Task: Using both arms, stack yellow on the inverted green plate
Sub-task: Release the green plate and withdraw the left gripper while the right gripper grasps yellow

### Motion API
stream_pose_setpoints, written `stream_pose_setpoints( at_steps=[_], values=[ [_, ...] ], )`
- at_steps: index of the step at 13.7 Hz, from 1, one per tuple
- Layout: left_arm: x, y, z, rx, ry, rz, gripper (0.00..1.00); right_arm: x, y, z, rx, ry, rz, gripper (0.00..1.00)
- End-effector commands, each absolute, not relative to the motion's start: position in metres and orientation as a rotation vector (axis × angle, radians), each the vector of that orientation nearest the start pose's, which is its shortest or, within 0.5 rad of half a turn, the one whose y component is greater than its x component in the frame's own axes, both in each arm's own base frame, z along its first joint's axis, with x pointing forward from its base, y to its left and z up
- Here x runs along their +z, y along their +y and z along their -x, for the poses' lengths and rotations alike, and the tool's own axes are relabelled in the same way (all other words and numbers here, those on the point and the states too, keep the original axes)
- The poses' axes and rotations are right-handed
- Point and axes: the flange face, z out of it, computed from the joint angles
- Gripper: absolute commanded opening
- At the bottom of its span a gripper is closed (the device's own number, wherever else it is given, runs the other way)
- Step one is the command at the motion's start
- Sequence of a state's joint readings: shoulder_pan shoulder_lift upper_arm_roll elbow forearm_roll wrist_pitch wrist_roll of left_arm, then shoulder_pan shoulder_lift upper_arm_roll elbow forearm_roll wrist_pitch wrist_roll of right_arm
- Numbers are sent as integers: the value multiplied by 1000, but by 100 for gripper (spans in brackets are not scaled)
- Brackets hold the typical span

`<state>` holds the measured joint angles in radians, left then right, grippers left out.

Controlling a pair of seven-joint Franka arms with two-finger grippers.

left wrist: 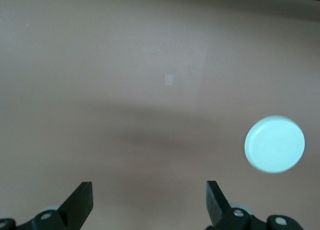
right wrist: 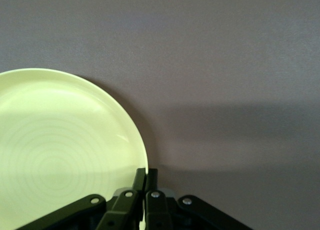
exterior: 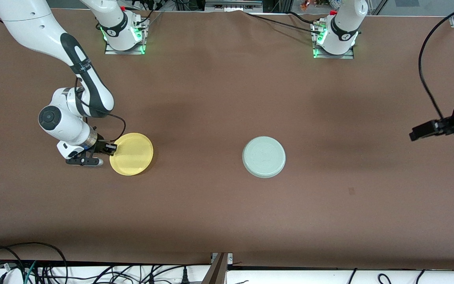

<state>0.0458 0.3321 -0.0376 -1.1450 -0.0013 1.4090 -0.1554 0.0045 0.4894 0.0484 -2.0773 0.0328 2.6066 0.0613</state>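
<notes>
The pale yellow plate [exterior: 132, 154] sits toward the right arm's end of the table, right side up. My right gripper [exterior: 112, 147] is shut on its rim at the edge nearest that arm's end; the right wrist view shows the plate [right wrist: 60, 150] with the fingers [right wrist: 140, 177] pinching the rim. The mint-green plate [exterior: 264, 156] lies upside down near the table's middle, its ringed underside up; it also shows in the left wrist view [left wrist: 274, 143]. My left gripper [left wrist: 149, 202] is open and empty, high over the left arm's end of the table, at the front view's edge [exterior: 428, 130].
The brown table [exterior: 211, 98] carries only the two plates. Cables hang along the table's front edge [exterior: 53, 268] and at the left arm's end [exterior: 424, 71].
</notes>
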Motion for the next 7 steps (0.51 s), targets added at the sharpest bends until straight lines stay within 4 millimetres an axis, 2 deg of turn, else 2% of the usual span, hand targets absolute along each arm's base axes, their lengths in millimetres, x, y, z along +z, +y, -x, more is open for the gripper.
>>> stream_pose_setpoints(
  at_steps=[1,2,4,5,7],
  values=[
    [613,20,-594,165,-152,3160,100,185,37,-592,-59,125,3092,0],
    [607,23,-586,199,-150,3161,100,186,44,-592,-58,132,3092,0],
    [597,11,-579,234,-155,3155,100,189,55,-594,-68,127,3090,0],
    [598,8,-579,232,-164,3152,100,192,57,-596,-76,167,3085,0],
    [591,6,-584,249,-152,3154,100,199,74,-601,-95,210,3075,0]
  ],
)
